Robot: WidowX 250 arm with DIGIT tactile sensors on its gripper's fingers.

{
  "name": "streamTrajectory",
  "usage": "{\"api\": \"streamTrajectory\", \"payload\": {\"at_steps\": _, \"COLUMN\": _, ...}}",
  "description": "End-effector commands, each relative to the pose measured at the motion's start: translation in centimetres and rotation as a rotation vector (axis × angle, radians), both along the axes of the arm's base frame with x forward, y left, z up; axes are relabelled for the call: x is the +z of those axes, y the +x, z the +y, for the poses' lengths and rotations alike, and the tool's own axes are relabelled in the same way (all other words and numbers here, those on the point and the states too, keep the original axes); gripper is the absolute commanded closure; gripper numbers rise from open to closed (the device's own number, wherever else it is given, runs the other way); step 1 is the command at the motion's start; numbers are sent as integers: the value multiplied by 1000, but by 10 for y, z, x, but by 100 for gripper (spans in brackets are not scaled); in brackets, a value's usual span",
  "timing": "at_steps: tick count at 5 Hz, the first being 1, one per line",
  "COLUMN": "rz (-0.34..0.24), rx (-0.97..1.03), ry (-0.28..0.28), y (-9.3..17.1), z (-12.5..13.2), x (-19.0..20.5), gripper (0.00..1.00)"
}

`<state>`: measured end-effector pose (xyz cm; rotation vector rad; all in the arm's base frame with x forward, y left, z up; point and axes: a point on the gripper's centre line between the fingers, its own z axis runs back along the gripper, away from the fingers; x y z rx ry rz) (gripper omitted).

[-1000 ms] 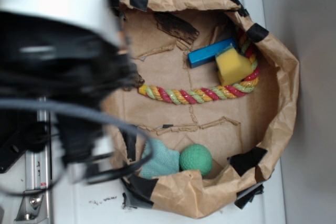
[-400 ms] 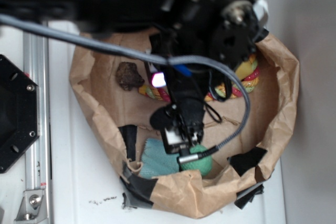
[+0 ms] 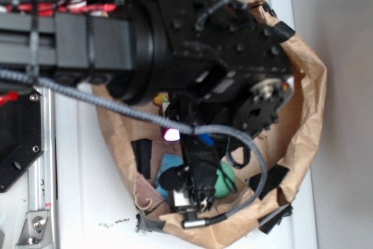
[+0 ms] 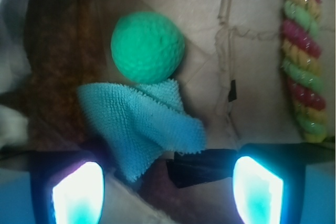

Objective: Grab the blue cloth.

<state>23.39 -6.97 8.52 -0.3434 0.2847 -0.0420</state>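
Observation:
The blue cloth (image 4: 139, 121) is a crumpled pale teal rag lying on the brown paper floor, touching the green ball (image 4: 148, 46) just beyond it. My gripper (image 4: 168, 192) is open, and its two glowing fingertips (image 4: 77, 192) stand wide apart on the near side of the cloth; one corner of the cloth reaches down between them. In the exterior view the gripper (image 3: 195, 193) hangs over the near end of the bag, and only a sliver of the cloth (image 3: 171, 161) and part of the ball (image 3: 226, 180) show beside it.
Everything lies inside a crumpled brown paper bag (image 3: 304, 115) patched with black tape (image 4: 202, 163). A red, yellow and green rope (image 4: 302, 56) lies at the right in the wrist view. The black arm (image 3: 192, 45) covers most of the bag's inside.
The arm has swung in over the bag and its gripper has come toward the bag's near end, now covering most of the cloth. The bag's left wall has been pushed in.

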Motion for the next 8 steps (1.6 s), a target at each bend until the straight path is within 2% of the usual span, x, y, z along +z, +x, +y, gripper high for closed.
{"api": "streamTrajectory", "payload": {"at_steps": 1, "rz": -59, "rx": -33, "ry": 44, "y": -13, "z": -19, "x": -6, "gripper": 0}}
{"api": "streamTrajectory", "payload": {"at_steps": 3, "rz": -89, "rx": 8, "ry": 94, "y": -10, "z": -7, "x": -18, "gripper": 0}}
{"api": "streamTrajectory", "payload": {"at_steps": 4, "rz": -105, "rx": 55, "ry": 98, "y": -9, "z": 13, "x": -18, "gripper": 0}}
{"api": "streamTrajectory", "payload": {"at_steps": 5, "rz": -118, "rx": 141, "ry": 85, "y": -7, "z": 44, "x": -4, "gripper": 0}}
{"api": "streamTrajectory", "payload": {"at_steps": 6, "rz": -98, "rx": 154, "ry": 84, "y": 1, "z": 52, "x": -10, "gripper": 0}}
{"api": "streamTrajectory", "payload": {"at_steps": 7, "rz": -87, "rx": 95, "ry": 66, "y": 6, "z": 38, "x": -16, "gripper": 0}}
{"api": "streamTrajectory", "payload": {"at_steps": 8, "rz": -92, "rx": 9, "ry": 45, "y": 1, "z": 6, "x": -16, "gripper": 0}}
